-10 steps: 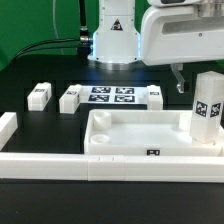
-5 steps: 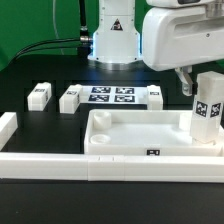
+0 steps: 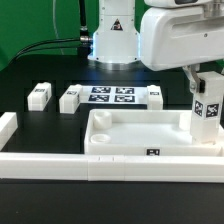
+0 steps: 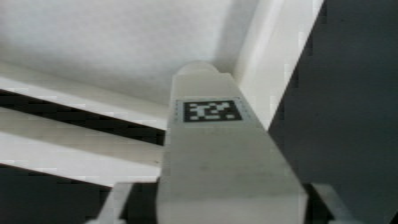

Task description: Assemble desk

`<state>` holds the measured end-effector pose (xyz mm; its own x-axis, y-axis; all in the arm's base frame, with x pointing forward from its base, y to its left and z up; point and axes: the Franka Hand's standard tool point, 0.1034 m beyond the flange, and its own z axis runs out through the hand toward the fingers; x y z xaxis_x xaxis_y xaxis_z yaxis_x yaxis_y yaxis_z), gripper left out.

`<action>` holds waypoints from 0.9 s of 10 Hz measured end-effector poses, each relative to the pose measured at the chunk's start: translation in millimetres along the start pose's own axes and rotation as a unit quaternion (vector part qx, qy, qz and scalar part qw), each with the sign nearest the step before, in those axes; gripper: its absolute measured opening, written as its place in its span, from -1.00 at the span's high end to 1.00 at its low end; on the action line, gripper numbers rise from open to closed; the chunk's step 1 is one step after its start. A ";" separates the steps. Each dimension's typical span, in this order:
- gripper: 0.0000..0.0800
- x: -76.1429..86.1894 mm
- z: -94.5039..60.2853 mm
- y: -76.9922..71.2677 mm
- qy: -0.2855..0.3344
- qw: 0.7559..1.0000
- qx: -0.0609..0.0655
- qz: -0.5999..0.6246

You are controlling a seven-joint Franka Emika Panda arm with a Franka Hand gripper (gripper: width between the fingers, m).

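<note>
The upright leg (image 3: pixel 205 110) is standing on end at the exterior view's right end of the tabletop (image 3: pixel 125 150). Its long axis is running vertically and its top is pointing up into the gripper (image 3: pixel 203 80). It is sitting in a corner of the tray; whether the near or the far one, I cannot tell. It is a white square post showing a black-white tag on the face toward the exterior camera, and the wrist view is showing another tag on this leg (image 4: pixel 222 160).

The gripper's fingers (image 4: pixel 121 205) are flanking the leg's upper end, one on each side and close against it; whether they are pinching it, I cannot tell.

The tabletop is lying flat on the black table (image 3: pixel 40 125), open side up. Its long axis is running left to right, and its near rim is carrying a small tag (image 3: pixel 152 152).
</note>
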<state>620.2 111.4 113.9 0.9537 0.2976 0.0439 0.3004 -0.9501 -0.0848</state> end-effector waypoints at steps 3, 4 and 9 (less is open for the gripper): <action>0.28 -1.3 0.4 1.6 0.000 0.981 0.000 0.194; 0.28 -1.6 0.5 2.0 0.000 0.969 -0.001 0.249; 0.27 -3.0 1.1 3.0 0.000 0.890 -0.003 0.455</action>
<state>618.2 107.8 112.4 0.8019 -0.5961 -0.0402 -0.5973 -0.7981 -0.0793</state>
